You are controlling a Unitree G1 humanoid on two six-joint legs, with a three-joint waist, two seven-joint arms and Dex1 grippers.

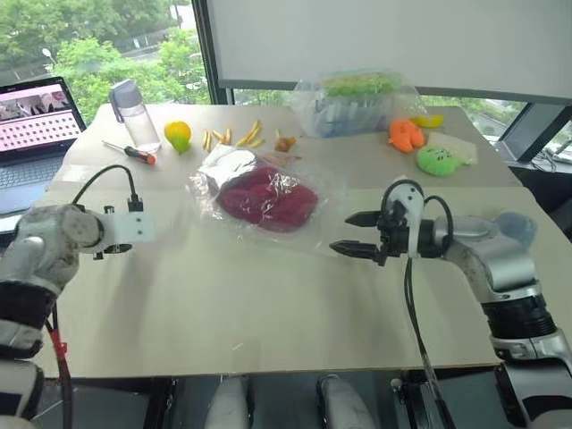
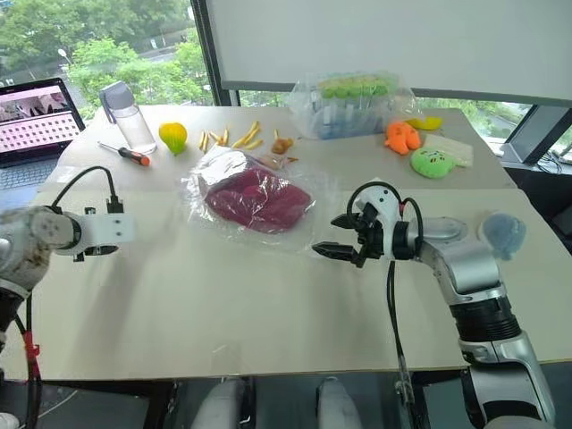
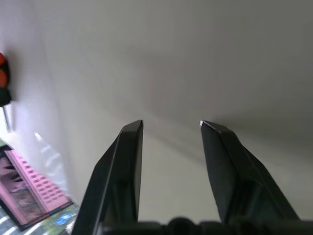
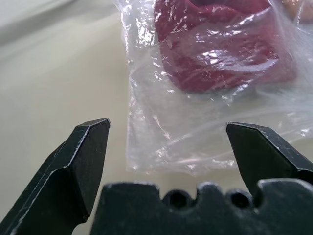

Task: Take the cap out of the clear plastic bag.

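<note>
Right wrist view: wide-open right pincer (image 4: 166,142) faces clear plastic bag (image 4: 205,142) holding cap (image 4: 215,44); left pincer (image 3: 171,127) parted, empty.

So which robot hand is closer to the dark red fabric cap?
Right. The right gripper hovers open beside the dark red fabric cap; the left gripper is far off, over bare table.

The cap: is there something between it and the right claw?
Yes. The cap lies fully inside the clear plastic bag, so the plastic covers it on every visible side. The open right claw hangs at the bag's near edge, with no bare table between claw and bag.
</note>
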